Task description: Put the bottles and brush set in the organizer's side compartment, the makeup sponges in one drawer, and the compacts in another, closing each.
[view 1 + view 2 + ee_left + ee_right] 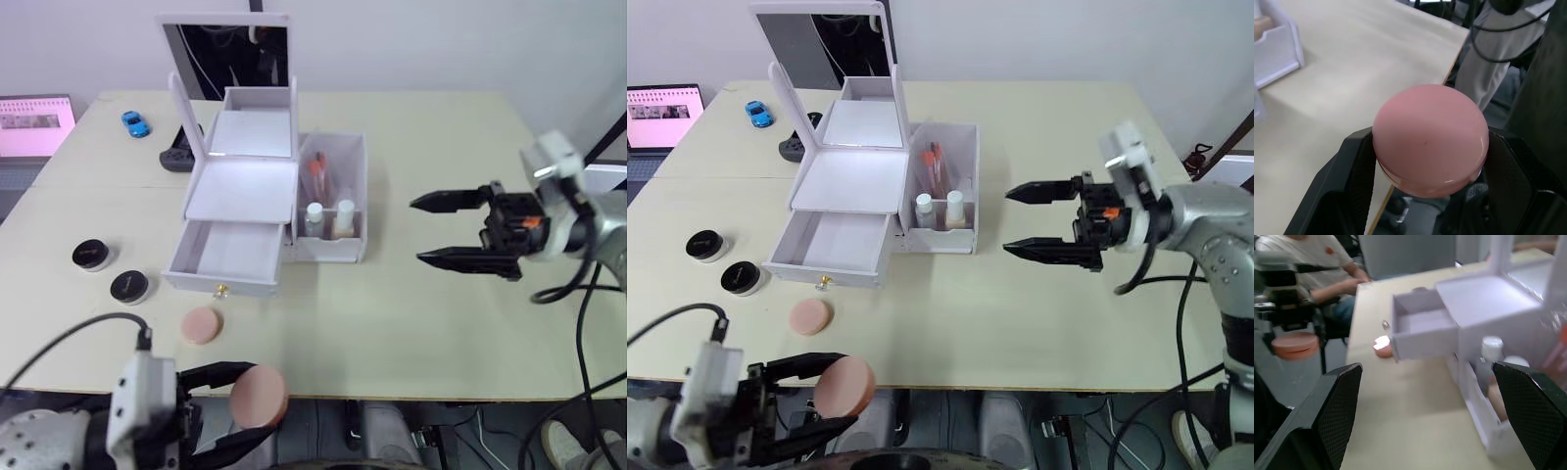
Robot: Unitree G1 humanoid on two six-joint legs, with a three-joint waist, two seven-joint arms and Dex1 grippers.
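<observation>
My left gripper (253, 403) is shut on a round pink makeup sponge (1430, 139), held just past the table's front edge. A second pink sponge (203, 325) lies on the table in front of the white organizer (240, 186). The organizer's bottom drawer (227, 257) is pulled out and looks empty. Two black compacts (91, 255) (129, 286) sit left of it. In the side compartment (338, 245) stand two white-capped bottles (314, 217) and the brush set (315, 168). To the right of the organizer, above the table, my right gripper (431, 230) hovers open with nothing in it.
A mirror (227, 44) stands up behind the organizer. A blue toy car (135, 123) and a black controller (179, 157) lie at the back left, with a pink screen (34, 122) beyond the table's left edge. A seated person (1317, 259) shows in the right wrist view.
</observation>
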